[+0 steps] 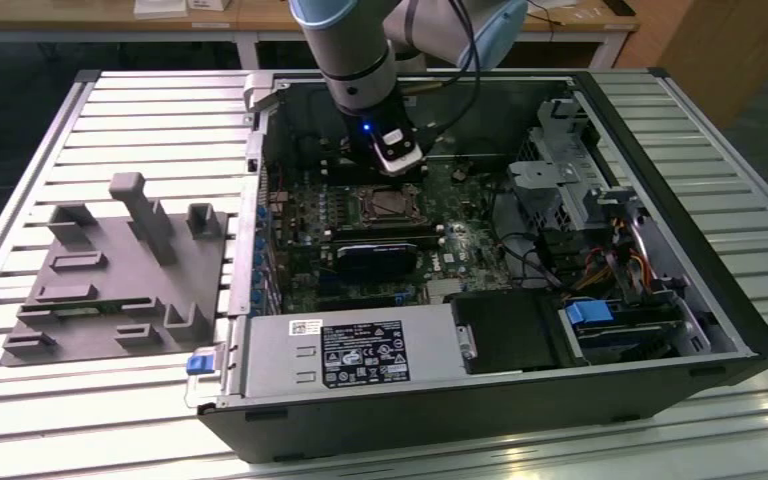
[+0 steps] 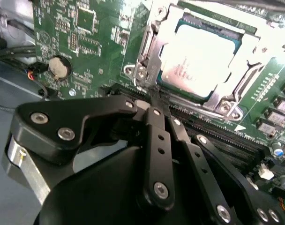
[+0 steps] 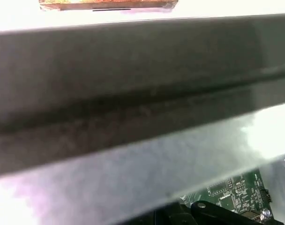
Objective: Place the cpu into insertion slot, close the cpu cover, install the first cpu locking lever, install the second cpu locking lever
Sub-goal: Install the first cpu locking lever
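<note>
The power supply label carries unreadable print.

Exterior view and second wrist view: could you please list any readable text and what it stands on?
Label on the power supply: print too small to read.
Marking on the cpu: blurred, unreadable.
No text can be quoted.

Premises assessed as a robotics laboratory or test workshop rather than a home or office. Evidence: a robot arm reaches down over a slatted aluminium desk. On the desk an opened computer case lies with its motherboard exposed, beside a grey parts fixture. Plain wooden tables stand in the background behind the desk.
</note>
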Robot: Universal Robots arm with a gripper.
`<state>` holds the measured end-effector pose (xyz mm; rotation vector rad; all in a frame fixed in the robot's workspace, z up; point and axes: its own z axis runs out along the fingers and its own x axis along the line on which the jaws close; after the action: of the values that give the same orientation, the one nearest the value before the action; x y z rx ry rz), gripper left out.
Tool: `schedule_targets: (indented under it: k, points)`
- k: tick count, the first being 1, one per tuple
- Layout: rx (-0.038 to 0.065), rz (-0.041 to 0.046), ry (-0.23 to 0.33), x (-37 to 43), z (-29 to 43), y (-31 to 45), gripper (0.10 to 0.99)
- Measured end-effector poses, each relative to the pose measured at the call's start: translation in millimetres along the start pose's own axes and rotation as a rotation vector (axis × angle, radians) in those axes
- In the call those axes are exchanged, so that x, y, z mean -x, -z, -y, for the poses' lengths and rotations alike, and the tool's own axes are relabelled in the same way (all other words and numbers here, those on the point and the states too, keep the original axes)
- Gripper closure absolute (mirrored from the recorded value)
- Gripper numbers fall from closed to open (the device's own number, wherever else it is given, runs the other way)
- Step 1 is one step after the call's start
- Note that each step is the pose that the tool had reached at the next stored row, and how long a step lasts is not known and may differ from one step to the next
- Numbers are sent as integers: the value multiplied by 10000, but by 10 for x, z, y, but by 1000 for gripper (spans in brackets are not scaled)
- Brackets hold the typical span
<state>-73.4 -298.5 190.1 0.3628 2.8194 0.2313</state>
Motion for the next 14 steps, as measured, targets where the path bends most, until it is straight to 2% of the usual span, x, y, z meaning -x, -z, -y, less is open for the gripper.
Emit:
schedule_targets:
  k: [6, 14]
  points:
    - [2, 1, 1, 9, -6, 32, 984]
    - [0, 0, 1, 59, -42, 211, 984]
